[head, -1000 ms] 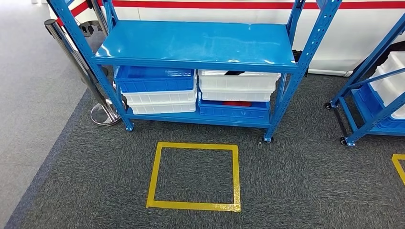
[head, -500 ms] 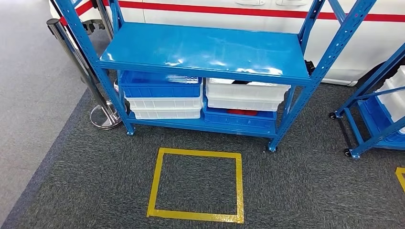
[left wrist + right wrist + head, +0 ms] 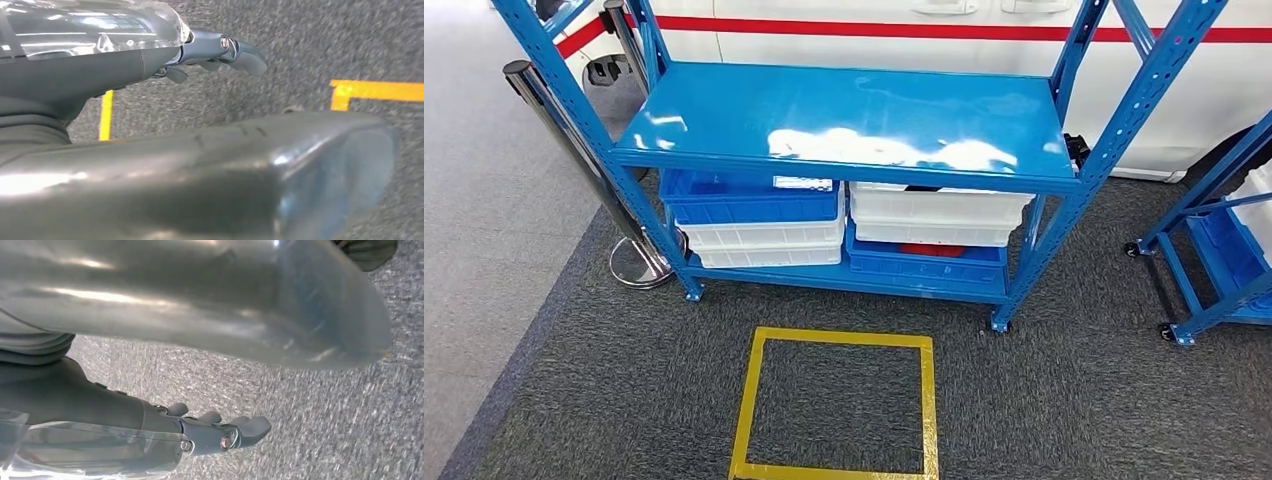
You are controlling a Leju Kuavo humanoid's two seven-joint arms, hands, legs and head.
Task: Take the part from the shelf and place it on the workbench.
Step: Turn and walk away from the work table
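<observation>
A blue metal shelf [image 3: 844, 115] stands ahead in the head view, its top board bare and glossy. Under it sit stacked bins: a blue bin [image 3: 749, 195] on white ones at the left, a white bin [image 3: 934, 212] on a blue bin [image 3: 924, 265] at the right. Something dark [image 3: 921, 187] shows at the white bin's rim and something red [image 3: 929, 249] in the blue one; I cannot tell what they are. My left hand [image 3: 125, 65] hangs over the carpet, fingers [image 3: 240, 52] stretched out, holding nothing. My right hand [image 3: 125, 415] hangs likewise with fingers [image 3: 240, 432] out and nothing in them.
A yellow tape square [image 3: 749, 410] marks the dark carpet before the shelf. A chrome post [image 3: 564, 150] with a round base [image 3: 639, 265] stands at the shelf's left corner. A second blue rack on wheels [image 3: 1214, 260] is at the right. A white panel with a red stripe [image 3: 904, 28] lies behind.
The whole picture has shifted: the camera moved, so shelf and yellow square now sit lower and a little larger in the head view. The bins have not moved on the shelf.
</observation>
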